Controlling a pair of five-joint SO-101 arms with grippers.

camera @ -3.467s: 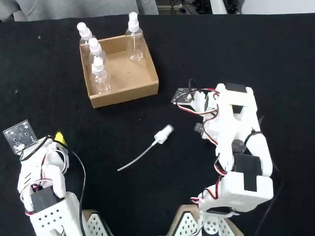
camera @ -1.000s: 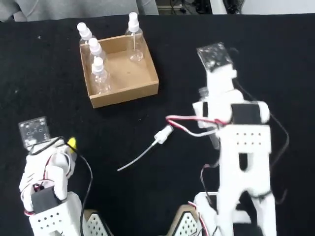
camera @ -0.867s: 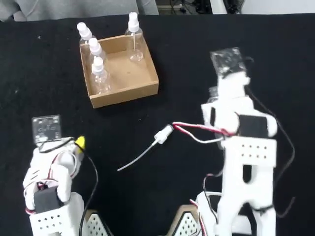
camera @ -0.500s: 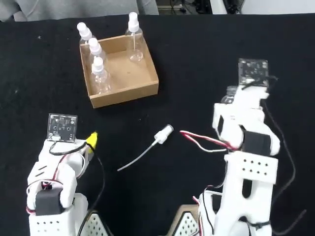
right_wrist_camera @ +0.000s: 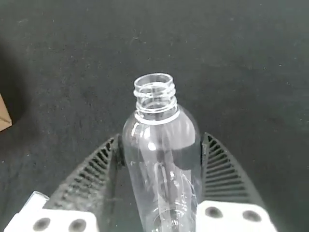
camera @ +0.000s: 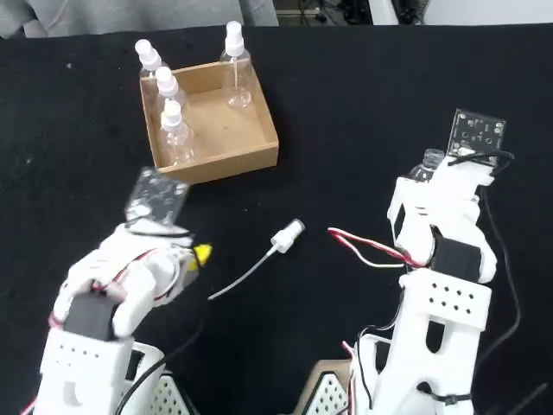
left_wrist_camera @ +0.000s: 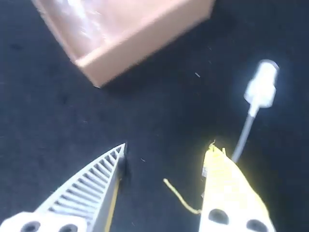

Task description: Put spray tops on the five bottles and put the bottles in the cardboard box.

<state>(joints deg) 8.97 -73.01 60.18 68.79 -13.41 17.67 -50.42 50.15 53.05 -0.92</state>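
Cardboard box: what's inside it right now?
In the cardboard box, three spray-topped bottles stand: two by one wall, one at the far side. A fourth bottle has its base covered, so inside or behind is unclear.

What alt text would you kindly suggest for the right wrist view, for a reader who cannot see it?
A clear plastic bottle with an open threaded neck is clamped in the right gripper, one ribbed finger on each side, above a black table.

Four capped bottles [camera: 177, 130] at cardboard box [camera: 226, 158], spray top [camera: 288, 235] lying flat, fifth bottle [right_wrist_camera: 161, 140] uncapped.
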